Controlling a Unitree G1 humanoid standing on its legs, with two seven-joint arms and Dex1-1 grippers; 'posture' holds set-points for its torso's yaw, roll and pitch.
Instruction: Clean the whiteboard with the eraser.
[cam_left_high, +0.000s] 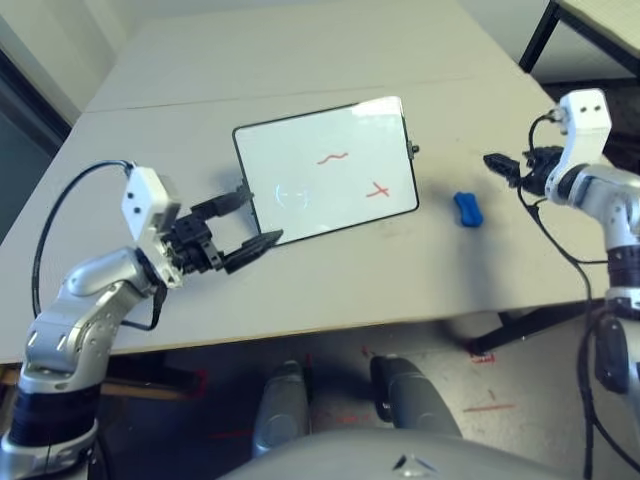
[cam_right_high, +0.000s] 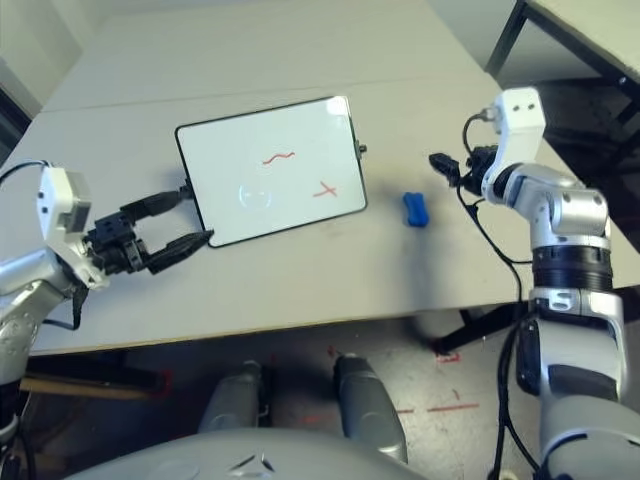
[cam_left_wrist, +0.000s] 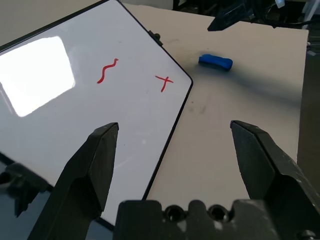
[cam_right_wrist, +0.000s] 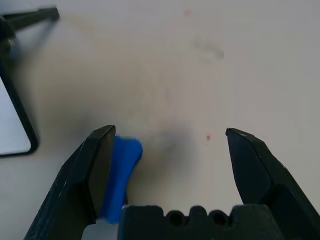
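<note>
**On the tabletop: eraser to the right of the board, nearer the right arm**

On the pale tabletop (cam_left_high: 300, 290), between the whiteboard (cam_left_high: 300, 150) and the right gripper (cam_left_high: 503, 165), lies the eraser (cam_left_high: 467, 209): a small blue block, free of any grasp, just beside the board's right edge yet clear of it. Long axis running roughly away from the robot, slightly slanted, hence roughly crosswise to a reach coming in from the right.

Right gripper: spread wide, empty, raised a little off the surface, to the right of the eraser and slightly beyond it. In the right wrist view, eraser (cam_right_wrist: 121, 175) seen close against one finger, off-centre in the gap rather than between the jaws; judged to need a sideways shift before closing.

Left gripper (cam_left_high: 245, 225): likewise open and empty, at the board's near left corner, fingers straddling that corner; whether touching the frame cannot be told. Well apart from the eraser, with the whole board between.

Board lying flat, tilted on the tabletop, bearing a red squiggle (cam_left_high: 332, 158) and a red cross (cam_left_high: 377, 190), plus a faint circular trace (cam_left_high: 294, 195). Cleaning judged not yet begun; pickup falls to the right arm.
</note>
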